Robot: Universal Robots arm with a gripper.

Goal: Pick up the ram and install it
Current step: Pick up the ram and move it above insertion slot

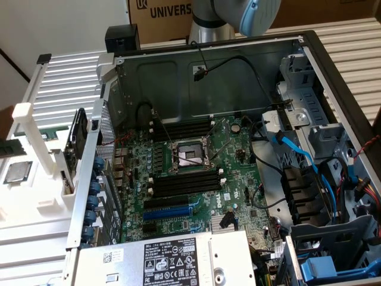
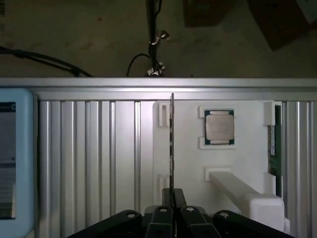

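Observation:
The ram (image 2: 172, 144) appears edge-on as a thin dark board standing straight out from my gripper (image 2: 172, 198), whose black fingers are shut on its near end. It hangs above the white fixture (image 2: 188, 163) on the ribbed aluminium table (image 2: 89, 148). In the exterior view the open computer case shows the motherboard (image 1: 232, 155) with two banks of black memory slots (image 1: 181, 128) (image 1: 184, 182) on either side of the CPU socket (image 1: 189, 156). The arm's grey and blue joint (image 1: 244, 15) is at the top edge of the exterior view.
A loose CPU (image 2: 219, 127) lies in a pocket of the fixture, and a green board (image 2: 272, 144) sits at its edge beside a white post (image 2: 237, 191). Cables (image 1: 297, 155), drive bays (image 1: 309, 119) and the power supply (image 1: 172, 259) crowd the case. A blue expansion slot (image 1: 169, 211) lies below the slots.

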